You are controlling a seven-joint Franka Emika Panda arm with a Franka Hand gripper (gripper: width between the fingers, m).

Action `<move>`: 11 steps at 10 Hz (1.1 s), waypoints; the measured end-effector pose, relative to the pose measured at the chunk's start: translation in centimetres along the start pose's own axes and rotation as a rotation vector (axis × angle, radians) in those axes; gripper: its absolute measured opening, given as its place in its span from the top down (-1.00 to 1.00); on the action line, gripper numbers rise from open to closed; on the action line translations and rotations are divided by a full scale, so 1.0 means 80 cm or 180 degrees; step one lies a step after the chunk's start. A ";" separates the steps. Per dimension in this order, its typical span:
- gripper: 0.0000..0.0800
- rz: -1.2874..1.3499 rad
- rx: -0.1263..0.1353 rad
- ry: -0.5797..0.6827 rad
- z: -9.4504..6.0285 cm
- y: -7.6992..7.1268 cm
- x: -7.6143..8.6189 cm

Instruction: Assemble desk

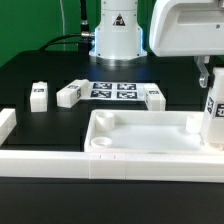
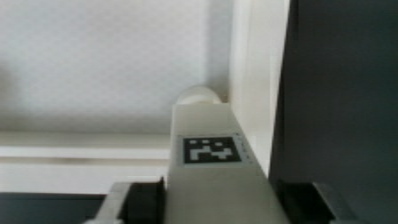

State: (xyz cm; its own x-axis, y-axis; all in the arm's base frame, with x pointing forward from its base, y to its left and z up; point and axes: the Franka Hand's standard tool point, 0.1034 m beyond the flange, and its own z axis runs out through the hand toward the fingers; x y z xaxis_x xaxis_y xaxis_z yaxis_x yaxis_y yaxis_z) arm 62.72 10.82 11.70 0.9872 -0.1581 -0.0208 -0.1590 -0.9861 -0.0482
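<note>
I saw the claw [image 2: 214,197] clenched on one upright leg [image 2: 210,150], its jaws only as far apart as that leg is wide. In the wrist view a finger [image 2: 135,203] flanked the leg on either side, and the black-white tag faced the camera. The leg's far end sat close in against the inside corner of the desk tray [image 2: 89,70], by its raised rim. I could not tell whether it touched or had entered the corner socket, because that end was blurred.

From the exterior view the claw [image 1: 208,85] hung over the tray's end at the exterior view's right. The leg [image 1: 213,120] stood vertical there and was partly cut off by the frame edge. The desk tray [image 1: 150,135] lay on the black tabletop [image 1: 40,125], just behind the long border rail [image 1: 60,165]. The loose legs [image 1: 38,95] [image 1: 68,95] [image 1: 153,97] lay farther back, two to one side of the marker board [image 1: 113,90] and one to the other. The claw's fingers were hard to make out in this view.
</note>
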 end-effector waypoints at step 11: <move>0.26 0.2807 0.0254 -0.0199 0.006 -0.017 -0.009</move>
State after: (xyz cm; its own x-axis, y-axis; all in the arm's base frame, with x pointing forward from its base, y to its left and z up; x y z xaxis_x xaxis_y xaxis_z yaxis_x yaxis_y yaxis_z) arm 62.22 12.32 11.34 0.5030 -0.8533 -0.1376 -0.8641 -0.4999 -0.0584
